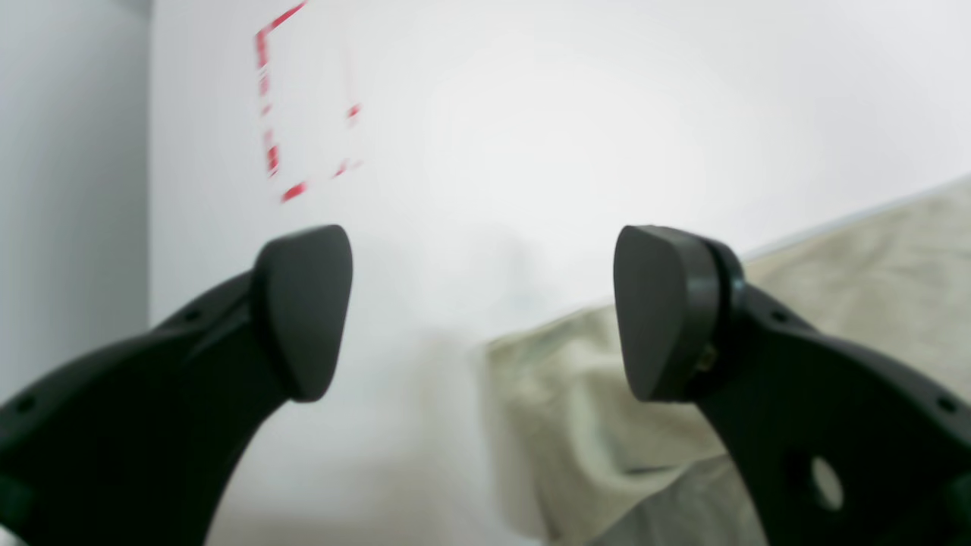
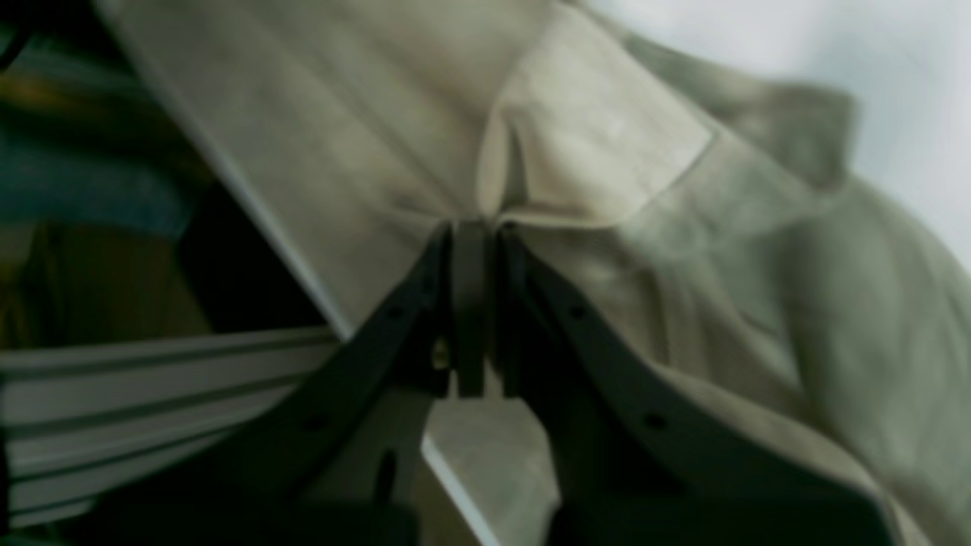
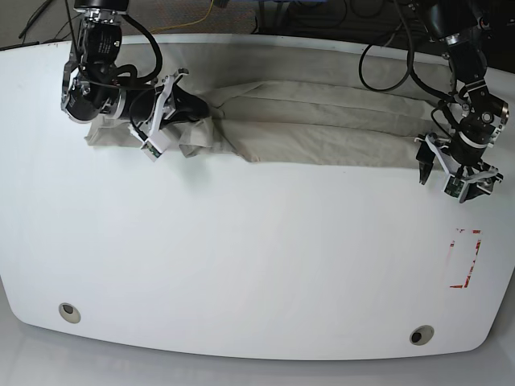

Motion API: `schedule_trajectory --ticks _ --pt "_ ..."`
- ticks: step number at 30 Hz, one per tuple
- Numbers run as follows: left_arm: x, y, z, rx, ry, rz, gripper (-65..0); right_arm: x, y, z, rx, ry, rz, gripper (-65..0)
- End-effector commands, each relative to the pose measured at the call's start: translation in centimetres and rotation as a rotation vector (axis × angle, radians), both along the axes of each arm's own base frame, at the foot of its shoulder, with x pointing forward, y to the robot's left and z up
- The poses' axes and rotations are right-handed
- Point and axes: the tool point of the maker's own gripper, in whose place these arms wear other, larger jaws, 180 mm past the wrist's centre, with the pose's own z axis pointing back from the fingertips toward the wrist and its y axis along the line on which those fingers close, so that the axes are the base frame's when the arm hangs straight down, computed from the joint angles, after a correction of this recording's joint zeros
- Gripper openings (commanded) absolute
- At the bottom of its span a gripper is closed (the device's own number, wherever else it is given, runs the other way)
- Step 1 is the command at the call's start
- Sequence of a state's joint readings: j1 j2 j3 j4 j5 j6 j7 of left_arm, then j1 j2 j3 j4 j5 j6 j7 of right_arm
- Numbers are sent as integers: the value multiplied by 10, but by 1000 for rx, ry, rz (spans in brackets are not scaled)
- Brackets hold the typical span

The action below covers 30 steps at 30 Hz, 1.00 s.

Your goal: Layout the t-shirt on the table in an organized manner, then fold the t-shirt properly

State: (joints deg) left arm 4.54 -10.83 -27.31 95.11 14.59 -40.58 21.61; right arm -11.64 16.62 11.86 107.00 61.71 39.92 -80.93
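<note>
My left gripper (image 1: 483, 315) fills the near view: both dark pads (image 1: 303, 311) spread wide, nothing between them but bare table (image 1: 531, 114) and the shirt's edge. The shirt (image 1: 607, 425) lies mostly below and to one side of that gap, its edge reaching under one pad's side without touching either. Beyond the pads sits the red tape outline (image 1: 273, 144), well apart from the cloth.

My right gripper (image 2: 474, 250) is clamped tight on a fold of shirt (image 2: 592, 159), the jaws meeting with cloth bunched and creased at their tips. I judge that hold is there to pull one end out straight.

Seen from the base, the shirt (image 3: 322, 121) stretches in a long wrinkled band along the table's far side, between my two arms. My right arm (image 3: 92, 80) reaches in well above the table, wrist turned sideways into the bunched end. My left arm (image 3: 467, 104) hangs down at the other end, gripper (image 3: 459, 173) pointing at the table just past the shirt's edge. The spreading looks unfinished; folding has not begun.
</note>
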Motion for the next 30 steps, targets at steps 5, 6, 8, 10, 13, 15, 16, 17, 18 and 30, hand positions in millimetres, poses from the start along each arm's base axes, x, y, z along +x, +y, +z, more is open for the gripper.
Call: schedule_trajectory --ticks 5,6,8,10,13,15,16,17,18,30 --pt "9 -2 14 13 -46 -19 -138 -18 18 9 36 6 155 -650" --pt "9 -2 14 13 -46 -19 -138 -21 20 8 31 13 174 -650" --pt "9 -2 14 13 -46 -19 -138 -28 24 4 23 30 211 -650" --pt "9 -2 14 13 -46 -19 -138 -34 27 2 16 42 244 -650" --pt "9 -2 14 13 -46 -19 -138 -36 28 0 -3 45 285 -649" --pt "10 -2 15 13 -47 -19 -138 -40 29 -2 -13 55 314 -613" --pt "10 -2 15 13 -48 -19 -138 -41 29 -2 -21 56 330 -578" --pt "10 -2 15 15 -48 -19 -138 -41 29 -2 -30 52 347 -533" --pt "10 -2 15 15 -48 -19 -138 -41 29 -2 -33 51 353 -513" --pt "8 0 15 15 -46 -15 -138 -60 18 -10 -110 95 476 -116"
